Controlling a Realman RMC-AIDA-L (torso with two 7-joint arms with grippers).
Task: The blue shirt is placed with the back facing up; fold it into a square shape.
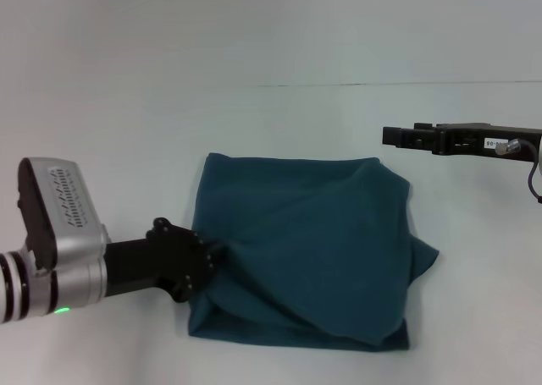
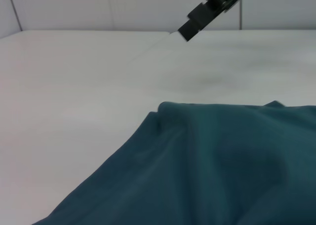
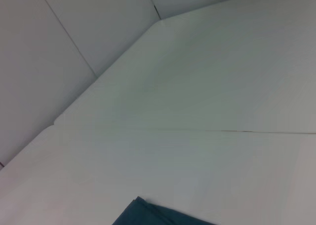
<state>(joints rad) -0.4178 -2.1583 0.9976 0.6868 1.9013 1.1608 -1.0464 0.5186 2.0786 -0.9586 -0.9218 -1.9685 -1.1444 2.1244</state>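
Our left gripper [image 1: 207,258] at the left edge of the blue shirt [image 1: 309,250], cloth bunched there, grip state not discernible, shirt folded roughly square on the white table [image 1: 127,131], right gripper [image 1: 391,136] raised, well apart.

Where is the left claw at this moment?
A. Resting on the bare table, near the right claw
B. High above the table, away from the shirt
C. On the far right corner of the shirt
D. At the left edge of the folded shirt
D: the head view shows the left claw at the left edge of the folded shirt, where the cloth puckers.
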